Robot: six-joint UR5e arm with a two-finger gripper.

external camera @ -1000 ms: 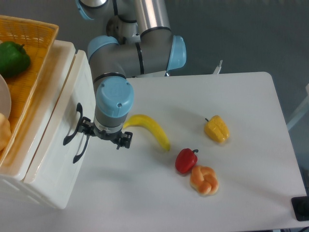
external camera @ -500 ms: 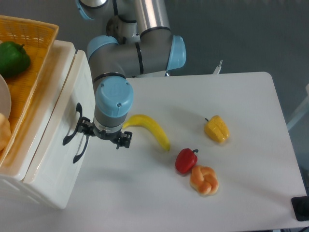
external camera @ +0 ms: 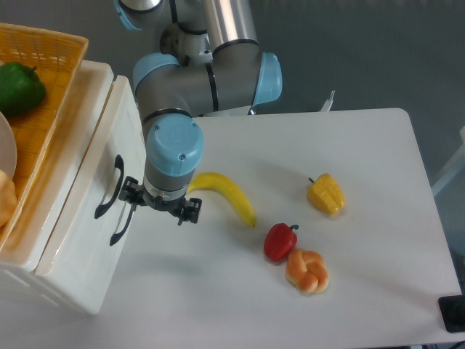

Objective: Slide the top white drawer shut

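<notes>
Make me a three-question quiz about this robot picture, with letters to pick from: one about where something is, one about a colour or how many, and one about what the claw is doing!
1. Where is the green pepper?
A. in the orange basket
B. on the table
C. in the claw

2. How many black handles show on the white drawer fronts?
A. one
B. two
C. four

3. What is the claw holding?
A. the banana
B. the red pepper
C. nothing

Answers:
1 A, the green pepper lies in the orange basket.
2 B, one handle on the top white drawer, one below.
3 C, the claw hangs empty beside the handles, banana behind it.
</notes>
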